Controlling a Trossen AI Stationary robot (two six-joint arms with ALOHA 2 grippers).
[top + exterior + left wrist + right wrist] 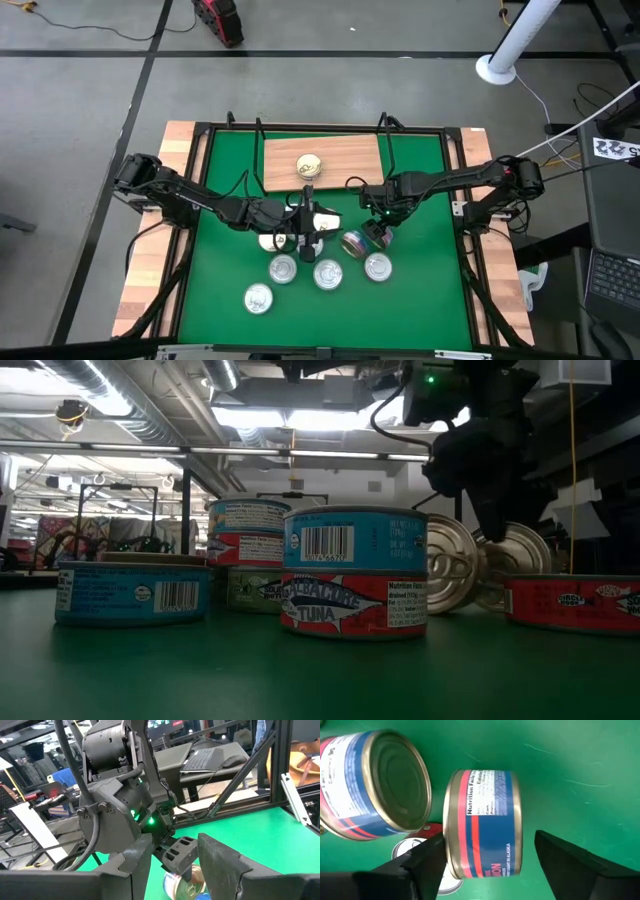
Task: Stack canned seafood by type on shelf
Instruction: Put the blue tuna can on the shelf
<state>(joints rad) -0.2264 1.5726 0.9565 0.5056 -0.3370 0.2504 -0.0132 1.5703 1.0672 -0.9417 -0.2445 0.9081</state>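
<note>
Table (420, 290): one green mat inside a black frame, with pale wooden planks down both sides.
Shelf (345, 158): one light-brown board at the far middle of the mat; it carries one pale-lidded tin (309, 166).
Arms: two, both reaching in over the mat's middle.
Left gripper (308, 238): high above the tins at the centre; in its wrist view the fingers (220, 865) stand apart with nothing between them, and they point toward the other arm.
Right gripper (378, 236): just above the tipped tins; its fingers (422, 865) are spread wide on either side of a blue-and-red tin (482, 822) without touching it.
Canned seafood on the mat: four silver-lidded tins lie flat near the front, seen from above at (283, 268), (328, 274), (377, 267) and (258, 297).
Tipped tins: two, lying on their sides, side by side; the second (372, 785) is just beside the first.
Stacks: the low view shows a blue tin on a red tuna tin (354, 603), with another stack behind it.
Hidden tins: I cannot tell the full count under the grippers.
</note>
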